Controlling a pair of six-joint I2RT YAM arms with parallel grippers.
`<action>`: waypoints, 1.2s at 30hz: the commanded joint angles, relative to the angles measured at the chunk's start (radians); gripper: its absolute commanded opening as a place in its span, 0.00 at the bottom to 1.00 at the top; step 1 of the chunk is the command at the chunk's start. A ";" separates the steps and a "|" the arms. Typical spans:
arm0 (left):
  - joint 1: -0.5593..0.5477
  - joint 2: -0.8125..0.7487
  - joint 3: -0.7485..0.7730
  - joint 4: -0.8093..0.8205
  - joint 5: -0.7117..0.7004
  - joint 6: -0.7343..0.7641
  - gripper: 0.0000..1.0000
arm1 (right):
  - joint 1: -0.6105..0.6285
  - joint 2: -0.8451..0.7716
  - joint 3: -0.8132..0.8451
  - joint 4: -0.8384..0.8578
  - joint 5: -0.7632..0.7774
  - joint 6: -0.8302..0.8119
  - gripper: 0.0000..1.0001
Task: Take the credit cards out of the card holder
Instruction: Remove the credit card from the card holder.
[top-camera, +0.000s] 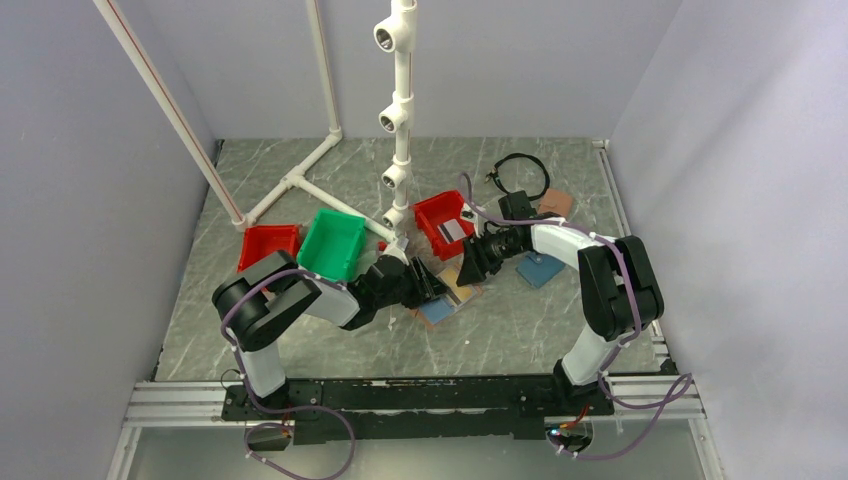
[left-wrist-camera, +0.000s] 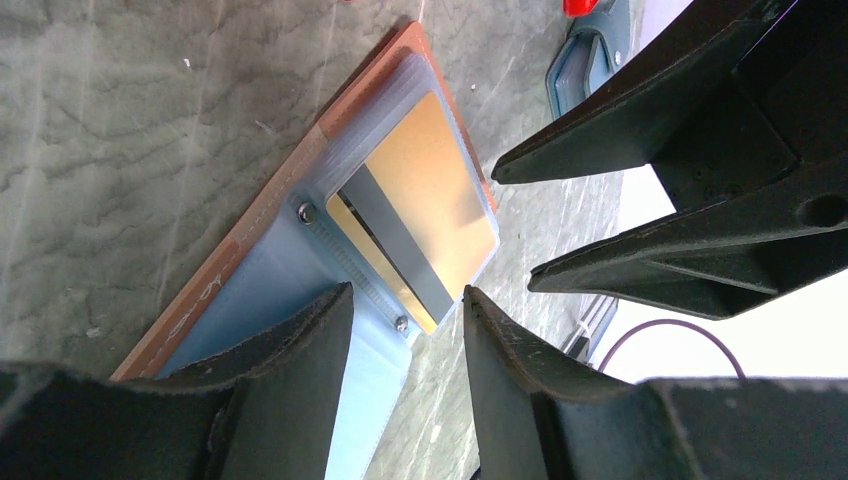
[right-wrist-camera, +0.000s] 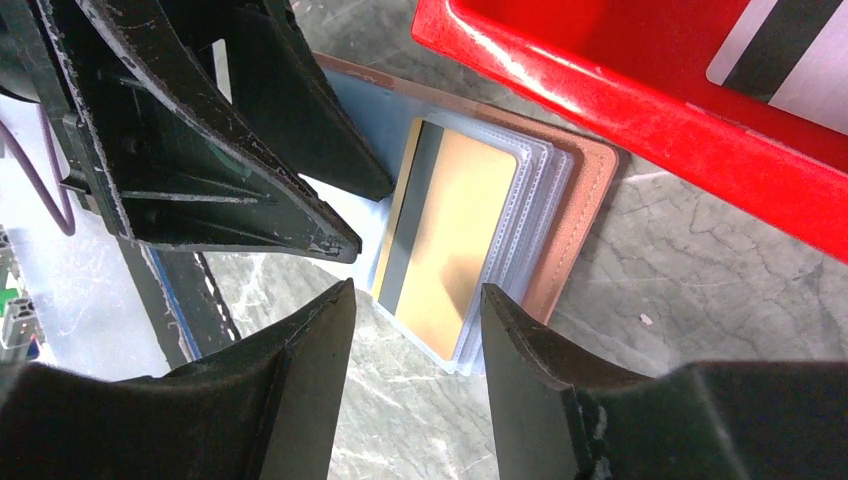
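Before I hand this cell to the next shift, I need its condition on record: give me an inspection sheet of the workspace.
Surface: grey marbled table.
Job's things: card holder lies open between the grippers, gold card in its top clear sleeve; grey-white card in the red bin.
Clutter: green bin, second red bin, blue wallet, brown wallet.
Grippers: left gripper and right gripper both open, over the holder, holding nothing.
Cables: black cable loop at the far side; purple cable on the arms.
Surroundings: white pipe frame, grey walls.

Card holder (right-wrist-camera: 587, 205): tan leather-look, matt; clear ribbed plastic sleeves (right-wrist-camera: 537, 230). Gold card (right-wrist-camera: 460, 240): glossy plastic. Bin (right-wrist-camera: 600, 92): glossy red plastic. Counter (right-wrist-camera: 700, 300): smooth marbled stone look.
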 joint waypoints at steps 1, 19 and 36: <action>0.006 0.009 -0.026 -0.040 0.003 0.041 0.51 | 0.006 -0.014 0.035 -0.004 0.005 -0.019 0.52; 0.007 0.018 -0.034 -0.006 0.015 0.040 0.51 | 0.011 0.040 0.031 0.028 0.098 0.046 0.51; 0.014 0.013 -0.042 0.021 0.029 0.042 0.51 | 0.042 0.056 0.055 -0.016 -0.023 0.031 0.32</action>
